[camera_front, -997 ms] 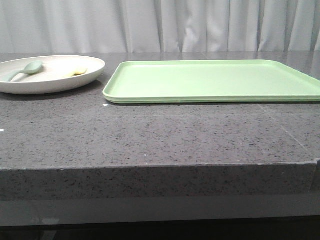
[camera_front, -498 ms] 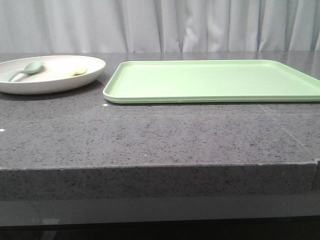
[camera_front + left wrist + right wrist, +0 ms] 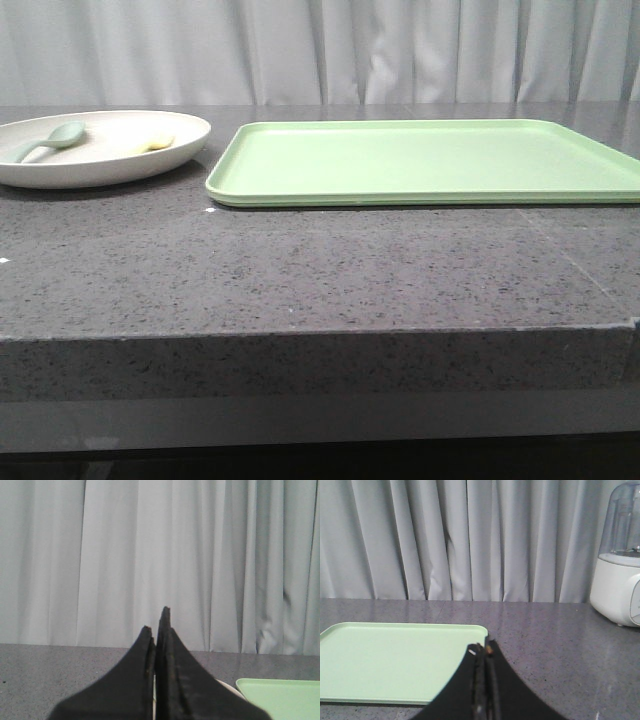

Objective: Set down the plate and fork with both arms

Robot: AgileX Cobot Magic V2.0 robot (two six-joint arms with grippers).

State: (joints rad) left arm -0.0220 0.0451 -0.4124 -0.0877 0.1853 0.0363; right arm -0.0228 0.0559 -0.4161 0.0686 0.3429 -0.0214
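Left gripper (image 3: 159,630) and right gripper (image 3: 484,652): wrist views only, black fingers pressed together, holding nothing. Front view, upper left, and left wrist view, partly hidden: round matte cream plate (image 3: 110,165) carrying pale-yellow fork (image 3: 155,143) and grey-green spoon (image 3: 48,141). Beside it, flat rectangular light-green tray (image 3: 430,160) on speckled grey stone table (image 3: 300,270). Right wrist view only, far right: white blender (image 3: 618,575).

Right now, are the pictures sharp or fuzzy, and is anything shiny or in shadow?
Front view: even, soft light; the tray and plate look fairly sharp, with thin shadows beneath them. Left wrist view: the black left gripper is close and blurry, the curtain clearer. Right wrist view: the right gripper is blurred too; the blender is cut off by the edge. No strong glare.
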